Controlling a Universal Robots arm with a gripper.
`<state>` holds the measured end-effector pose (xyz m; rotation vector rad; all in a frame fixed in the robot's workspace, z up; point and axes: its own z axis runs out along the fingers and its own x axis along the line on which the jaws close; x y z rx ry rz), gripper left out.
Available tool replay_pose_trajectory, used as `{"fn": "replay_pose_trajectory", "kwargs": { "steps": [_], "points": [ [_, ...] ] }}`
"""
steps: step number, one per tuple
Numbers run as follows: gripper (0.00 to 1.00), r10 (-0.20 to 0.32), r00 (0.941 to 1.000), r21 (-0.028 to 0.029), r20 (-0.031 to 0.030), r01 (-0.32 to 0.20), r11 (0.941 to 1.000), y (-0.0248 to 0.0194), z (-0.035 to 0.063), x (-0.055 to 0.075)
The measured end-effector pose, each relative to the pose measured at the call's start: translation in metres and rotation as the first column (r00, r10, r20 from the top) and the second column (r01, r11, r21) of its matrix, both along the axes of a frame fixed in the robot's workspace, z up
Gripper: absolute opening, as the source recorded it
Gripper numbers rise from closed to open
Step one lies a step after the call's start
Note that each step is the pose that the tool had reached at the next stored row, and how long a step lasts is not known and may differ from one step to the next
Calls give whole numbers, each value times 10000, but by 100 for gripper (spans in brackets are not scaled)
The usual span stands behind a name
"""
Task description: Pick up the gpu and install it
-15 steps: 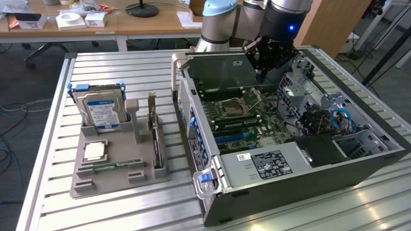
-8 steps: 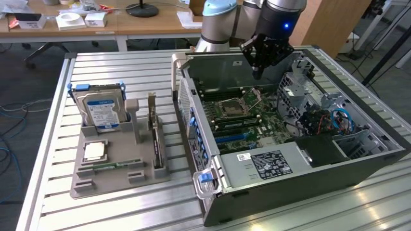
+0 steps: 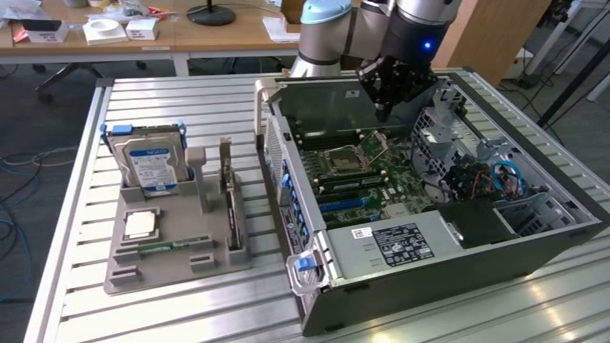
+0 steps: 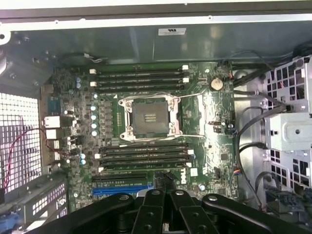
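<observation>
Pincer (image 3: 382,113) (image 4: 165,183): fingers together, nothing clamped between them. I hang over the open case (image 3: 533,250), tips pointing down at the board (image 3: 372,179) (image 4: 146,97). The empty socket (image 3: 343,158) (image 4: 150,118) lies near, just past my tips; a blue slot (image 4: 119,189) sits just beside them.

Gpu (image 3: 231,207): well apart from me, outside the case wall toward the exterior view's left. It stands on edge in a slot of the grey holder (image 3: 162,264). Seen edge-on, it is a thin, dark card, long and narrow, with a pale metal bracket rising at its far end. Its faces are turned too far from the camera to read any detail.

A drive (image 3: 148,161) with a blue label stands upright in the same holder, farther from me than the gpu.
</observation>
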<state>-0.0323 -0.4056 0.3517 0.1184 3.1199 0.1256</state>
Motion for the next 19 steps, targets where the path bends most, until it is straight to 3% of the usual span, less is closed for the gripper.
{"fn": "replay_pose_trajectory", "kwargs": {
  "steps": [6,19],
  "points": [
    [10,2,10000,1,-2,-2,10000,168,-14,1],
    [10,1,10000,1,-2,-1,10000,168,-14,1]
  ]
}}
